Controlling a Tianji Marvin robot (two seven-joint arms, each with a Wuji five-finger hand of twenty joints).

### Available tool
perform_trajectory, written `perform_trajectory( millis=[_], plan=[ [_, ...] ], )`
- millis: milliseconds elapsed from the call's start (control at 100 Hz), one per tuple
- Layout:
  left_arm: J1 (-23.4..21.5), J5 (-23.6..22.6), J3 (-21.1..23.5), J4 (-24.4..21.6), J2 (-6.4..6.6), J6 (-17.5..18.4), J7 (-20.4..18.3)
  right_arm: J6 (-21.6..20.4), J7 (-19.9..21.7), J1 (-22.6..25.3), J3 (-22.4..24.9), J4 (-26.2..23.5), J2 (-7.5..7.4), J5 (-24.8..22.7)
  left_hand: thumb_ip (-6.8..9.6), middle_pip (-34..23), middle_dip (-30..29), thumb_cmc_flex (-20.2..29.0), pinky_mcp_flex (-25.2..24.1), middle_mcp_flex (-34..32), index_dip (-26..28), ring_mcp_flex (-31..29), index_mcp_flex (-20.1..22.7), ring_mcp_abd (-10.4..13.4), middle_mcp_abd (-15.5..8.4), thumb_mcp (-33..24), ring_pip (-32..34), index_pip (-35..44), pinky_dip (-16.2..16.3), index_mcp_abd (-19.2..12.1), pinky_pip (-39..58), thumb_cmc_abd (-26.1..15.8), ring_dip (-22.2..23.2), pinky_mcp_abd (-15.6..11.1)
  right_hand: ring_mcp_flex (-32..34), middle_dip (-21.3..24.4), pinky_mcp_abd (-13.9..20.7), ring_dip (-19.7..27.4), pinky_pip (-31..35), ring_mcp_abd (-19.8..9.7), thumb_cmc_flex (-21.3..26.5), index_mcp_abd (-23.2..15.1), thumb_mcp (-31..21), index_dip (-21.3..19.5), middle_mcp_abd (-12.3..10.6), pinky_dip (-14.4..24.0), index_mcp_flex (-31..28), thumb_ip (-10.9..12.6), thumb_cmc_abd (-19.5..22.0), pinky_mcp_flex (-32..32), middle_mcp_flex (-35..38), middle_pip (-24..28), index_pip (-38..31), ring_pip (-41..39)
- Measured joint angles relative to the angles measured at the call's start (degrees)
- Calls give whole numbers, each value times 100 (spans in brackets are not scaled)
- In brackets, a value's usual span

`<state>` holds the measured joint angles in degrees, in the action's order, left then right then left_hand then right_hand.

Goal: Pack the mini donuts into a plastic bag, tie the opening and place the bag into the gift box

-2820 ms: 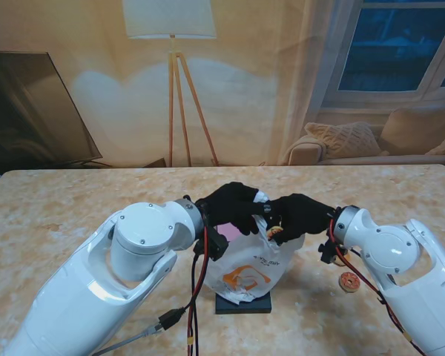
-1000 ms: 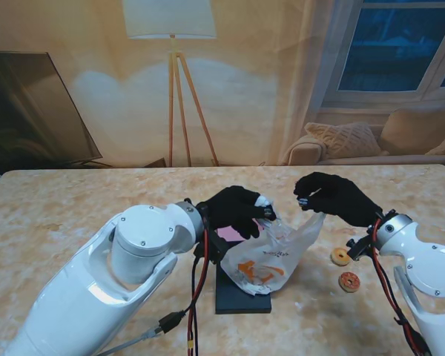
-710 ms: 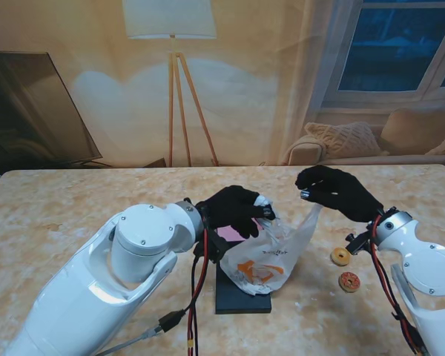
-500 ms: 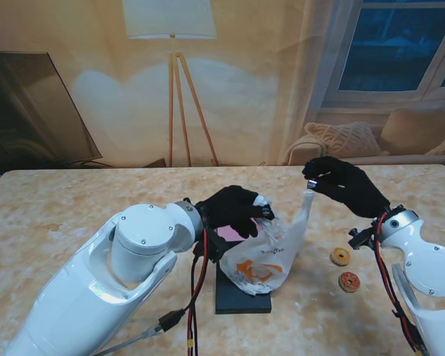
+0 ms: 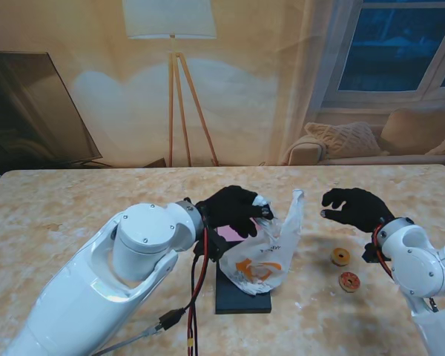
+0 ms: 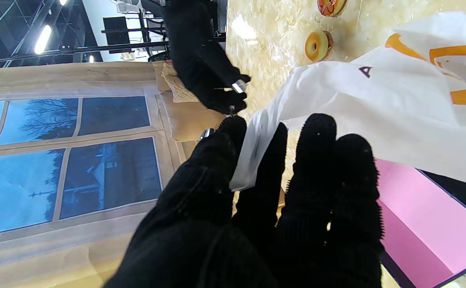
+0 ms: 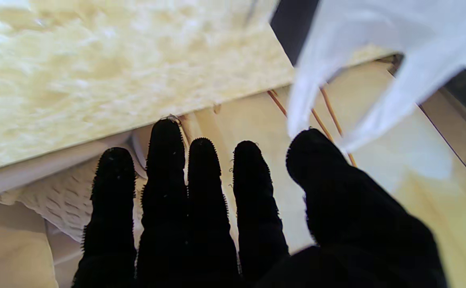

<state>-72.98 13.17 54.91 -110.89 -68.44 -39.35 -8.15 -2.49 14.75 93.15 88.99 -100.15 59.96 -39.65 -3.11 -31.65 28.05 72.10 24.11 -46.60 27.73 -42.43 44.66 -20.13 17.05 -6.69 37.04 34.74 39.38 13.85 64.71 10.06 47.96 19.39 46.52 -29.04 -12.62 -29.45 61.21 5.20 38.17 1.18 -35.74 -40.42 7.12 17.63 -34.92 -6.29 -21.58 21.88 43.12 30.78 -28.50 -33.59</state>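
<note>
Near the table's middle, the plastic bag (image 5: pixel 265 252) is held up over the dark gift box (image 5: pixel 241 297), one handle pinched between thumb and fingers of the left hand (image 5: pixel 233 209), apparently so the mouth is kept raised. Its other handle stands free, untouched. Well to the right, the right hand (image 5: pixel 352 208) hovers empty with fingers loosely spread, near two mini donuts (image 5: pixel 344 268) lying unpacked on the table (image 5: pixel 59 215).
</note>
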Motion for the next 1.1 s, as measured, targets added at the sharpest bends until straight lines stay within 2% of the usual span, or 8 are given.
perform_trajectory(
  millis=[100,170,240,300,490,750,850,1100],
  plan=[
    [16,0,-8,25,-5,-4,-1,397,289,2,-180,38,-64,-308,0,0,0,0,0,0,0,0,0,0,0,0,0,0,0,0,0,0,0,0,74,-268,-36,-306,100,-17,-14,-5,0,71,0,169,-116,0,-110,91,179,239,-68,-566],
    [26,0,-12,44,-9,-8,-1,452,647,6,-271,38,-99,-1046,0,0,0,0,0,0,0,0,0,0,0,0,0,0,0,0,0,0,0,0,74,-426,-35,-487,150,-104,8,-64,27,100,-18,259,-116,0,-111,151,185,365,-114,-866],
    [27,0,-13,56,-13,-8,0,347,1083,26,-317,22,-145,-1931,0,0,0,0,0,0,0,0,0,0,0,0,0,0,0,0,0,0,0,0,113,-557,-32,-597,162,-199,29,-161,76,140,-146,324,-116,-22,-111,223,306,457,-153,-1067],
    [27,0,-13,60,-14,-8,3,296,1367,64,-346,-10,-199,-2258,0,0,0,0,0,0,0,0,0,0,0,0,0,0,0,0,0,0,0,0,160,-637,-32,-682,162,-244,80,-169,83,167,-189,333,-116,-62,-117,234,304,509,-193,-1206],
    [26,-5,-14,69,-15,-9,5,295,980,160,-565,17,-251,-2960,0,0,0,0,0,0,0,0,0,0,0,0,0,0,0,0,0,0,0,0,107,-789,-29,-790,152,-364,-24,-390,80,282,-269,385,-78,-51,-105,211,292,512,40,-1234],
    [19,0,-4,69,-7,7,-29,434,965,121,-736,254,-239,-3238,0,0,0,0,0,0,0,-1,0,0,0,0,0,0,0,0,0,0,0,0,-70,-921,-29,-905,131,-395,-170,-379,77,589,-280,453,407,-1,-110,109,-20,494,714,-1296],
    [19,1,-3,68,-1,13,-49,521,956,29,-831,433,-239,-3374,0,0,0,0,0,0,0,-1,0,0,0,0,0,0,0,0,0,0,0,0,-118,-944,-29,-967,77,-396,-210,-234,77,751,-278,469,619,0,-110,80,-152,512,1004,-1299],
    [13,7,-1,67,7,20,-66,795,880,-171,-1004,750,-243,-3446,0,0,0,0,0,0,0,-1,0,0,0,0,0,0,0,0,1,0,0,0,-208,-1002,-29,-1043,67,-399,-302,-19,77,879,-217,523,889,0,-110,-4,-378,433,1146,-1385]
  ],
)
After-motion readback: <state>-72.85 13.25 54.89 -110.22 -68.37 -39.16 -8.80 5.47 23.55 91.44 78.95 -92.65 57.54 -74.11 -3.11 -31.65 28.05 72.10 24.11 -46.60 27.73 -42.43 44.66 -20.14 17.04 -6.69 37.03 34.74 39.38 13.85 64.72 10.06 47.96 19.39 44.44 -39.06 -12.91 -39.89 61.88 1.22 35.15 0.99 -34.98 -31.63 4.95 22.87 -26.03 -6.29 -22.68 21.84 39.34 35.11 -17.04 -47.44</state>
